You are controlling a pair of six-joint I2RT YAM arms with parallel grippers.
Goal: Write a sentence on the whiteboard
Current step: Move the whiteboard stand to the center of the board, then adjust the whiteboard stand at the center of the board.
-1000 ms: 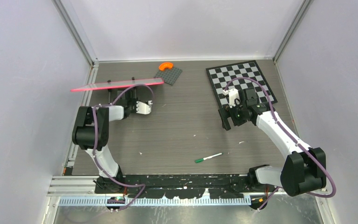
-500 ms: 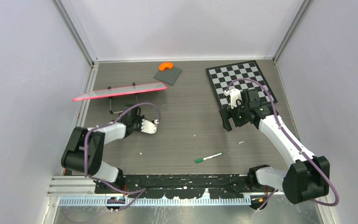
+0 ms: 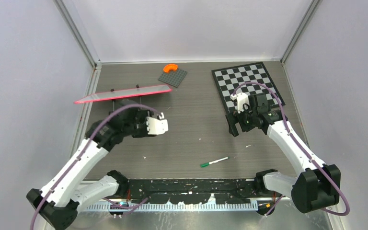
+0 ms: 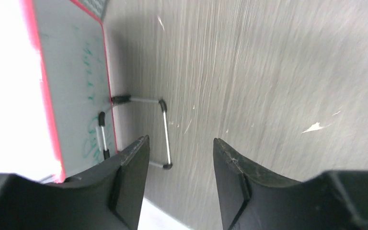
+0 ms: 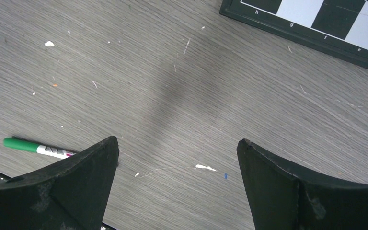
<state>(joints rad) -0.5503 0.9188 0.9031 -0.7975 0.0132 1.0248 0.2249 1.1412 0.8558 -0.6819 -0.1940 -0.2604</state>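
From where I stand the writing looks finished. The whiteboard (image 3: pixel 122 94) is propped up at the far left of the table (image 3: pixel 191 124) on its thin wire stand (image 4: pixel 165 129), and the left wrist camera catches the sentence (image 4: pixel 90 86) as faint green strokes on the board's face, too blurred and too steeply angled for me to read. The green marker (image 3: pixel 214 162) lies loose on the table, well to the right of the whiteboard and nearer the arms, with nothing touching it. I'd judge what remains is only to tuck the arms away; if more lettering were wanted, the next move would be the right arm reaching down for that marker, which lies flat and would need a careful pinch across its barrel. The left gripper (image 4: pixel 181 141) hangs just in front of the whiteboard, on its right-hand side, jaws moderately apart and empty, clear of the stand. The right gripper (image 5: pixel 177 141) is well away from the whiteboard to the right, near the chessboard (image 5: pixel 316 19), jaws spread wide and holding nothing.
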